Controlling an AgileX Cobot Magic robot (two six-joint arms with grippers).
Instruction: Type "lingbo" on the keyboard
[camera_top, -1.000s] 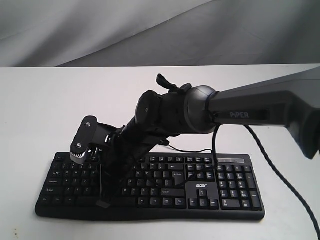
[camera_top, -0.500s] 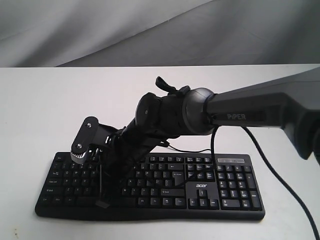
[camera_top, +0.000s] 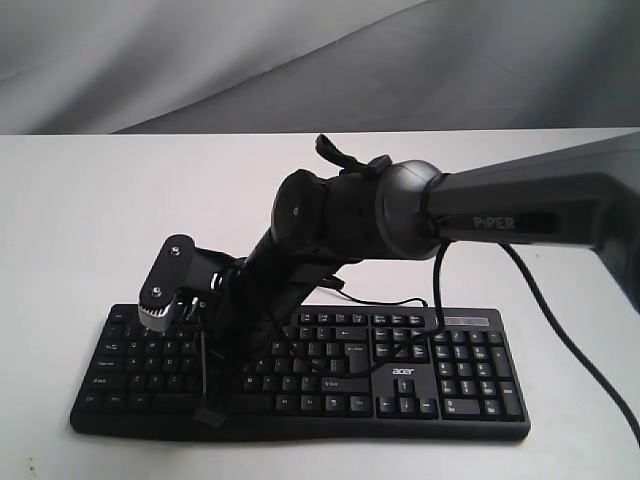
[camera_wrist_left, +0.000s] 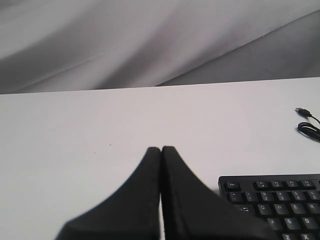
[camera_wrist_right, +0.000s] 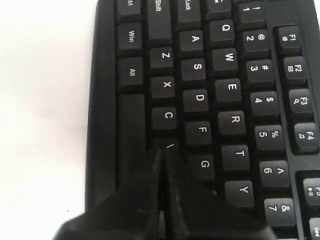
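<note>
**Right gripper on the bottom letter row, left arm idle**

The keyboard lies near the front of the white bench, its long axis running side to side across the exterior view, number pad to the right; the right gripper reaches across from the right and comes down on the left half of the keys; its fingers are pressed together with nothing between them, used as a single poking tip. In the right wrist view that tip sits just past C on the bottom letter row, beside the space bar; whether the key is pressed down I cannot tell. The remaining letters of the word probably lie further along the rows toward the number pad, so the next move likely runs along the long axis. The left gripper is likewise closed and empty, over bare bench off the Esc corner; the right arm is nearer the keys.

Against half a second ago, the right wrist joint stands higher and further right; the tip has edged toward the front edge.
</note>
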